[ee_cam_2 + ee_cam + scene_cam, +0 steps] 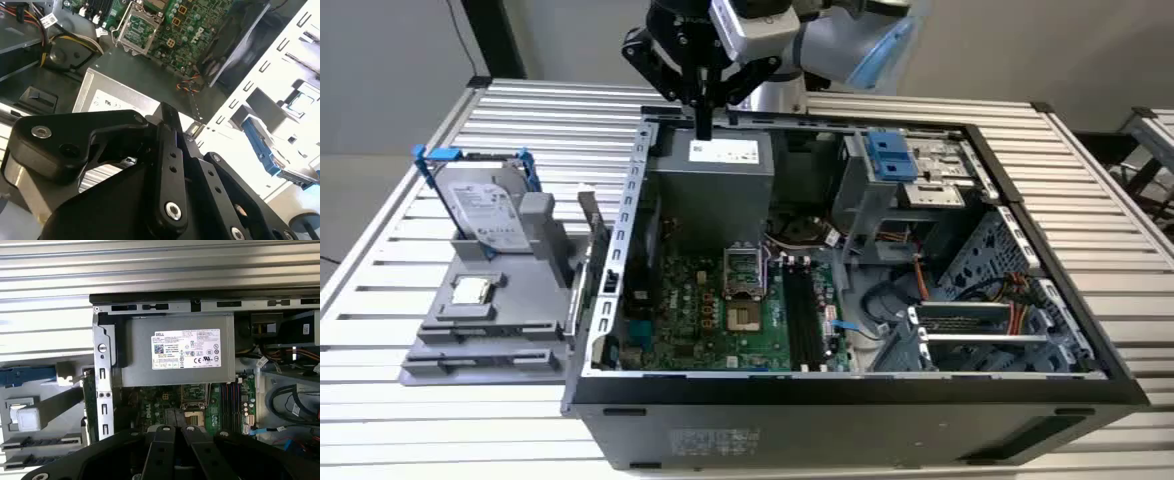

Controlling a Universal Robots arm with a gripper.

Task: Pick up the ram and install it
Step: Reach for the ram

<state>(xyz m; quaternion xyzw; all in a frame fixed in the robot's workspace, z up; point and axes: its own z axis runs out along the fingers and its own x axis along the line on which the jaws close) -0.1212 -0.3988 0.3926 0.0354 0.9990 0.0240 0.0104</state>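
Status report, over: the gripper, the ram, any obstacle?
Gripper shut, nothing seen held, above the power supply. Ram stands outside the case wall, beside the grey holder. No obstacle seen above it.

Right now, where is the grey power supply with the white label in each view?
Exterior view: power supply at the case's far wall, behind the motherboard.
Second wrist view: power supply between the fingers and the motherboard.
First wrist view: power supply between the case's wall and the motherboard.
Shared landmark: the CPU socket.
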